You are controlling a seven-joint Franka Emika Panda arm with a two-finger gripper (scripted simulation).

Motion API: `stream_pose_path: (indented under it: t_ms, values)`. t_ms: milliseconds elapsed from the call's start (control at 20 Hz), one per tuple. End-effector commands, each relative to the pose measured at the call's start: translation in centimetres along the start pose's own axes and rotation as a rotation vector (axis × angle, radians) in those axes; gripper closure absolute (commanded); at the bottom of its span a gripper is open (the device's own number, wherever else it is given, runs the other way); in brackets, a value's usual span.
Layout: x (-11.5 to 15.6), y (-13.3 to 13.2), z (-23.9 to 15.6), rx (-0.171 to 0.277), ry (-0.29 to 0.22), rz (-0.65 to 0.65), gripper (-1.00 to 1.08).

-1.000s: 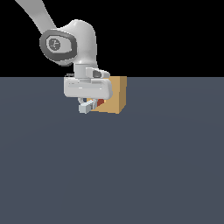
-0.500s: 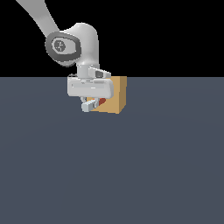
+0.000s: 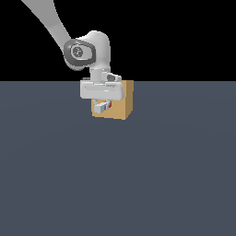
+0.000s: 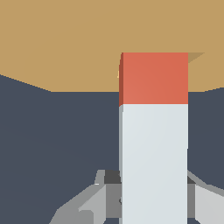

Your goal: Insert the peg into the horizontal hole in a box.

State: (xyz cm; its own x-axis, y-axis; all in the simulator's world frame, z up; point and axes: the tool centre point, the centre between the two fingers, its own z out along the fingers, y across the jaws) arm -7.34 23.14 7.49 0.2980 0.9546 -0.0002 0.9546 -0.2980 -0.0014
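One arm in frame, mine, reaching down from the upper left of the exterior view so that my gripper [image 3: 102,107] sits directly in front of the box [image 3: 123,105]. The box is tan, resting on the dark grey-blue floor [image 3: 138,175] at the far side of the scene, near the horizon line where the floor meets the black background. My hand's white body covers the box's upper left part in that view; the box's right portion and lower edge stay visible.

Peg [image 4: 154,131]: clamped between my fingers [image 4: 83,205], which press on its pale grey-white half from both sides. In the wrist view the pale half runs from my fingers outward, and the orange-red half [image 4: 154,78] continues from it toward the box [image 4: 65,39]. The orange-red end meets the tan face, and a thin darker wedge shows just beside the tip's corner. Whether the tip has entered the hole or only touches the face, I cannot tell; the hole itself is hidden behind the peg.

Exterior view: only a small sliver of red [image 3: 110,105] shows beside my fingertips, right against the box face. The peg lies level, pointing away from me into the box.

Box sits upright, flat on the floor, faces plain. Peg is aligned roughly with the middle of the face.
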Motion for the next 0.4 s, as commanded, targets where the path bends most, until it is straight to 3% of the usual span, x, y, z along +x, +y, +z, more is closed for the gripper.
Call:
stream_pose_path:
  t_ms: [0,350]
  values:
    - [1.2,0.1,-0.1,-0.002,0.001,0.001,1.08]
    - [2.3,0.3,-0.1,-0.002,0.002,0.001,1.08]
